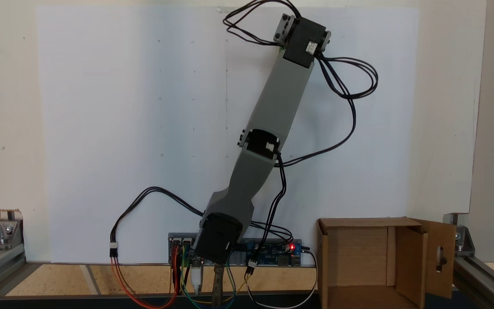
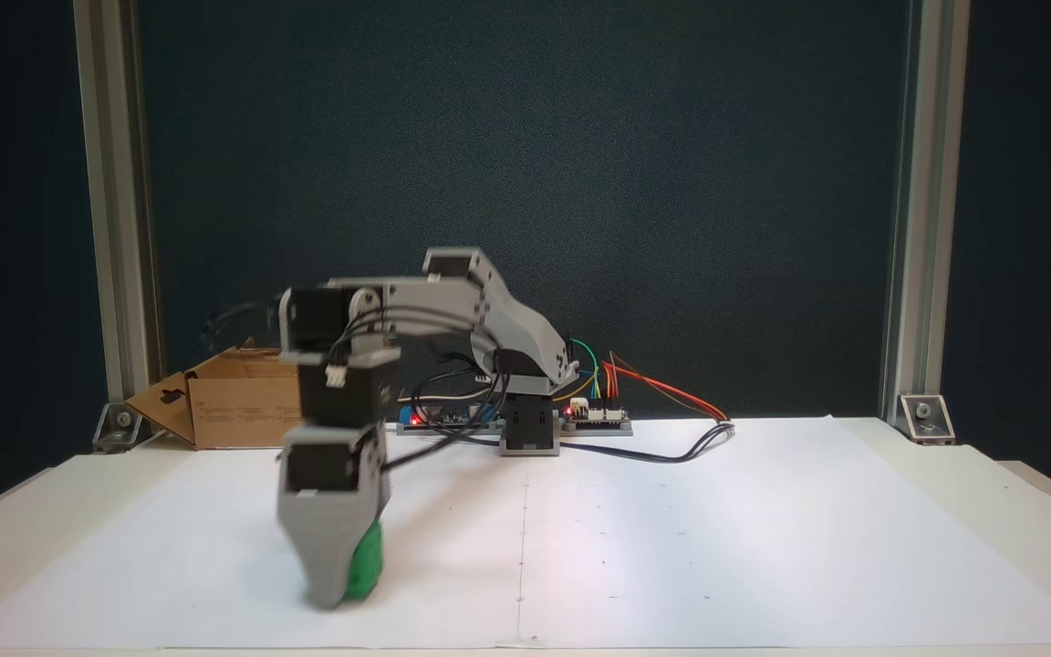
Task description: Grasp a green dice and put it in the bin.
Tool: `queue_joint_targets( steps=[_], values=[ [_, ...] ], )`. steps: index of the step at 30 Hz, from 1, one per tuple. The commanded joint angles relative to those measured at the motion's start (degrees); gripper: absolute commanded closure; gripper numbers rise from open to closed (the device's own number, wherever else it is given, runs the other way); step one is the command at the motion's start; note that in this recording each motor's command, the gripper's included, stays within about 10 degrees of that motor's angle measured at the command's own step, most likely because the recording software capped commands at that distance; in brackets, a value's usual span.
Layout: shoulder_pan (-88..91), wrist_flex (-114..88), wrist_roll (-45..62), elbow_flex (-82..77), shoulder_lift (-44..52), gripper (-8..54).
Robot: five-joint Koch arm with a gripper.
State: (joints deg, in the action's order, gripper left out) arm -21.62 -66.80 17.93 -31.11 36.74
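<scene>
Lab bench: aluminium frame posts (image 2: 907, 219), dark partition panel (image 2: 525, 182), exposed control board (image 1: 272, 253).

One fixed view looks straight down on my arm (image 1: 268, 128) and the white sheet (image 1: 122, 128); the other faces my base (image 2: 528, 429) from table height. Both share the bin (image 1: 358, 262).

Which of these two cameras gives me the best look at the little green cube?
The fixed view facing the arm from the front: the small bright green plastic dice peeks out beside the grey gripper low over the white paper. From the fixed view looking down, the arm's black motor block stands over that spot.
</scene>
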Motion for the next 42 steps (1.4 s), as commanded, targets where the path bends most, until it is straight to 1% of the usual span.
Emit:
queue_joint_targets(
  steps=[1, 4, 8, 13, 16, 18, 22, 31, 36, 42],
  values=[
    [1.58, -0.44, 1.14, -4.22, 9.56, 34.0],
    [4.22, -0.09, 0.97, -15.29, 17.38, 34.0],
    [7.21, 0.35, 0.44, -24.70, 28.02, 34.0],
    [7.56, 0.00, 0.00, -27.33, 42.26, 34.0],
    [4.39, 0.26, 0.00, -27.33, 51.40, 34.0],
    [1.41, 0.26, 0.35, -27.33, 54.32, 34.0],
    [-7.38, 0.18, 2.64, -27.16, 57.57, 34.0],
    [-39.97, 0.35, 4.83, -21.36, 57.57, 34.0],
    [-57.48, 0.70, 8.09, -19.86, 56.07, 34.0],
    [-71.81, 0.70, 9.67, -19.86, 50.36, 34.0]
  ],
)
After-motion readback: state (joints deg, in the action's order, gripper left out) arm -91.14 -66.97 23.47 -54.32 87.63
